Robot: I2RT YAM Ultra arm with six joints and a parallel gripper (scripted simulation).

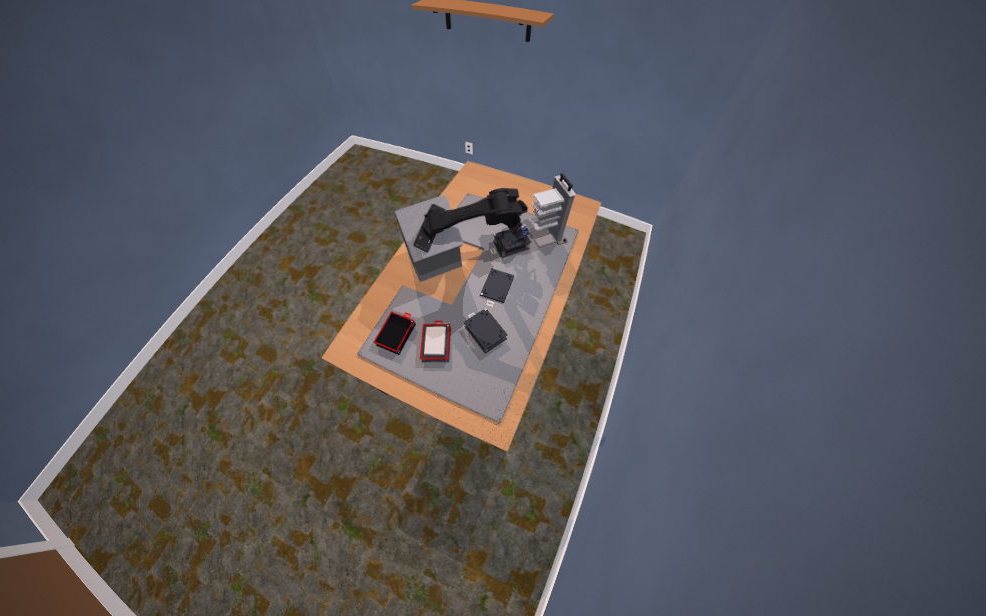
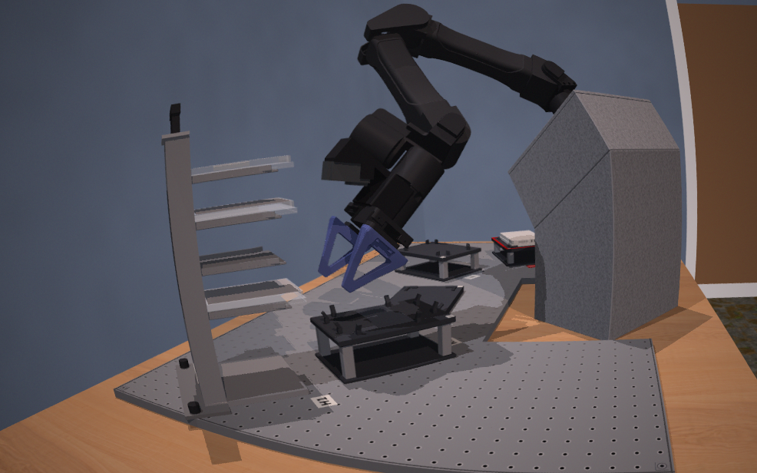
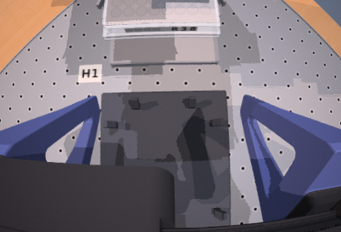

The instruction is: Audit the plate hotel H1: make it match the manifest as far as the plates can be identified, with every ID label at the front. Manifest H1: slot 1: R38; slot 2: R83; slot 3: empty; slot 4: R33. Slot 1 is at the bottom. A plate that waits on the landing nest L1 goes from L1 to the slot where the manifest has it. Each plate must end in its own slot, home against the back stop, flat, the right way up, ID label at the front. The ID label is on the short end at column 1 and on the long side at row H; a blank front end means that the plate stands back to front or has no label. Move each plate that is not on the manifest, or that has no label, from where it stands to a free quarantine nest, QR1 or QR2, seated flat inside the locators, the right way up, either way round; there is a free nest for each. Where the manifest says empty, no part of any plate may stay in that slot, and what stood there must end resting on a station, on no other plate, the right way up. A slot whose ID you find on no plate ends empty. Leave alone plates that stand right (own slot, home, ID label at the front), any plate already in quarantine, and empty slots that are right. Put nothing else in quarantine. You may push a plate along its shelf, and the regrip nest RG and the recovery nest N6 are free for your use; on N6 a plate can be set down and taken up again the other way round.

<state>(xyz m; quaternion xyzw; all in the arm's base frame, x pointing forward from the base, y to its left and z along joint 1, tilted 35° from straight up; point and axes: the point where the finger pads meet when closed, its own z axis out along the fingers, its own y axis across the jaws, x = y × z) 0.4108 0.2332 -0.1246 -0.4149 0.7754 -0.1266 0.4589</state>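
Hotel H1 [image 1: 566, 206] [image 2: 179, 193] has four shelves. A clear plate [image 2: 264, 292] [image 3: 135, 12] on the bottom shelf shows label R38 at its front. The second shelf [image 2: 242, 269] shows no plate. Clear plates lie on the third shelf and on the top shelf; the third-shelf plate [image 2: 246, 213] and the top plate [image 2: 246, 165] show no readable label. My gripper [image 2: 336, 282] [image 3: 170, 103] is open and empty, above the near black nest [image 2: 381, 329] [image 3: 166, 142]. A white plate [image 1: 435, 340] [image 2: 517, 237] rests on a red-rimmed nest; the other red-rimmed nest [image 1: 394, 332] holds no plate.
A tilted dark nest [image 1: 497, 285] [image 2: 449, 299] stands beyond the near nest. Another black nest [image 1: 485, 330] [image 2: 437, 253] stands farther off, with upright pegs. The grey arm pedestal [image 1: 435, 260] [image 2: 642, 235] rises beside the perforated board. An H1 tag [image 2: 324, 401] [image 3: 90, 73] lies before the hotel.
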